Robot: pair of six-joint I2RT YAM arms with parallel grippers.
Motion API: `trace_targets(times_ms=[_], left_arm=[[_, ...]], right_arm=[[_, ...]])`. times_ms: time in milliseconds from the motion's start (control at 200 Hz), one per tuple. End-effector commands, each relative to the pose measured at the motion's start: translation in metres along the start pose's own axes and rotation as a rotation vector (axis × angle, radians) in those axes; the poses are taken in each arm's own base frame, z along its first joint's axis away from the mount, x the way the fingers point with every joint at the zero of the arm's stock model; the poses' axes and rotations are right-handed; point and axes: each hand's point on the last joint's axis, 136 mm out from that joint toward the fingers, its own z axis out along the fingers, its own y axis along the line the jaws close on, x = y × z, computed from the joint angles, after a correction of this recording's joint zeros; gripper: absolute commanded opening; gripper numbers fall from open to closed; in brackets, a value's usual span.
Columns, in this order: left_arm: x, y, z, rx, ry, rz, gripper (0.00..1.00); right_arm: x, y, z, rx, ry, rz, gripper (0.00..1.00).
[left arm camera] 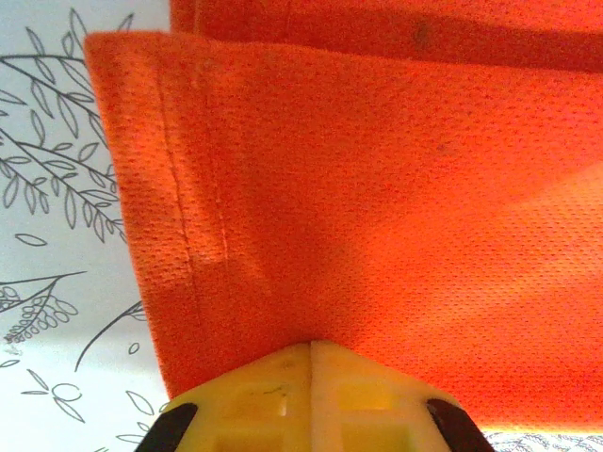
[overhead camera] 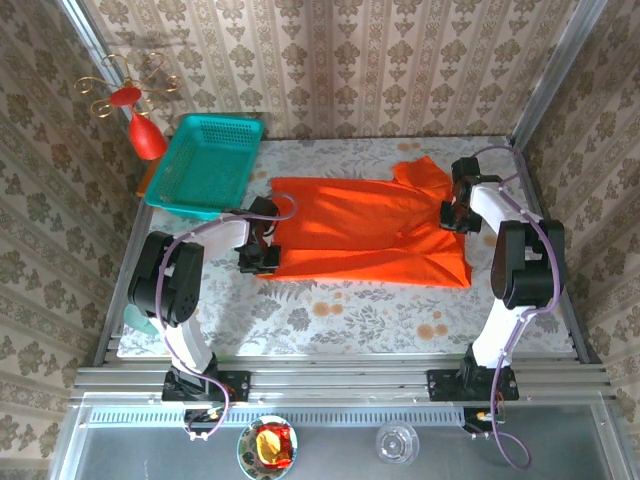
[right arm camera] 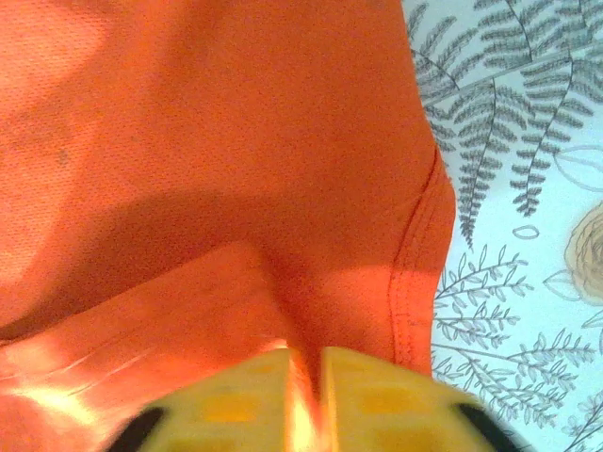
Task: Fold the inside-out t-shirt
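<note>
Orange-red t-shirt (overhead camera: 370,230) lies flat; left end effector (left arm camera: 311,347) pinches it and right end effector (right arm camera: 303,356) is opening over it.

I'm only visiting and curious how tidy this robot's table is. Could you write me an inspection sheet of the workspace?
Surface: table covered in a leaf-and-flower print.
Job's things: orange t-shirt lying flat across the middle.
Clutter: teal basket at the far left; red ornament with gold wire curls behind it.
Grippers: left gripper shut on the t-shirt's left edge; right gripper opening over its right edge.
Cables: purple cables run along both arms.
Surroundings: patterned wallpaper on three sides; a bowl and a glass on the near shelf.
</note>
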Motion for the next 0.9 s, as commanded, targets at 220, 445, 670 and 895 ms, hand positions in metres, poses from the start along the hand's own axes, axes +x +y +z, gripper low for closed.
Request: trace_targets(times_ms=[220,445,670,895], left_arm=[[0.013,0.009,0.011,-0.021,0.046,-0.02,0.02],[0.013,0.009,0.012,-0.021,0.046,-0.017,0.02],[0.015,0.01,0.01,-0.021,0.047,-0.016,0.02],[0.017,0.012,0.013,-0.021,0.05,-0.022,0.02]], right_arm=[[0.036,0.004,-0.05,-0.133,0.003,0.129,0.41],[0.068,0.019,-0.037,-0.405,0.076,0.299,0.47],[0.082,-0.003,0.002,-0.416,0.151,0.443,0.52],[0.093,-0.042,0.025,-0.193,0.169,0.479,0.53]])
